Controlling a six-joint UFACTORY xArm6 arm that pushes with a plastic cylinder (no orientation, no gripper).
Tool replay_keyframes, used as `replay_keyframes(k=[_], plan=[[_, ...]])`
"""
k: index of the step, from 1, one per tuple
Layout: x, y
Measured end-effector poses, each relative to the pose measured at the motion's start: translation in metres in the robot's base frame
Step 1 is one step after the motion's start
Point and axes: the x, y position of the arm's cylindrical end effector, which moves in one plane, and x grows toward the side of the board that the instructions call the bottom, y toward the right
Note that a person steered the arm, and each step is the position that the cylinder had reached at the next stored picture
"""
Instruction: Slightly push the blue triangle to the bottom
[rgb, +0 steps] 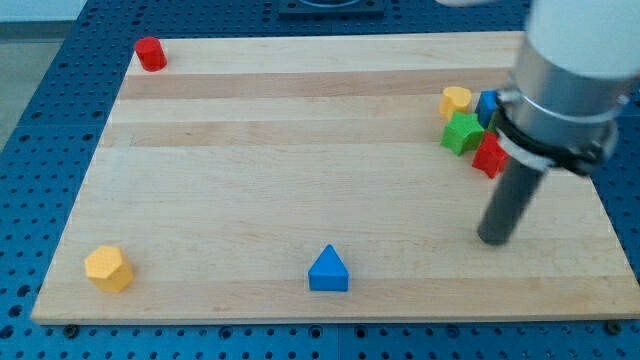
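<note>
The blue triangle (328, 270) lies near the bottom edge of the wooden board (300, 150), about mid-width. My tip (495, 240) is on the board at the right, well to the right of the blue triangle and slightly above it, not touching any block. The rod rises to the arm's large grey body at the view's top right.
A cluster sits at the right, just above my tip: a yellow block (456, 100), a blue block (487, 105), a green block (462, 132) and a red block (489, 157), partly hidden by the arm. A red cylinder (150, 53) is top left. A yellow hexagon (108, 268) is bottom left.
</note>
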Motion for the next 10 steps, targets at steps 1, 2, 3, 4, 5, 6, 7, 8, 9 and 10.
replay_keyframes(k=[1, 2, 3, 4, 5, 6, 7, 8, 9, 10], plan=[[0.056, -0.046], [0.058, -0.051], [0.059, -0.083], [0.058, -0.111], [0.058, -0.161], [0.058, -0.23], [0.038, -0.224], [0.008, -0.152], [0.004, -0.126], [0.004, -0.172]])
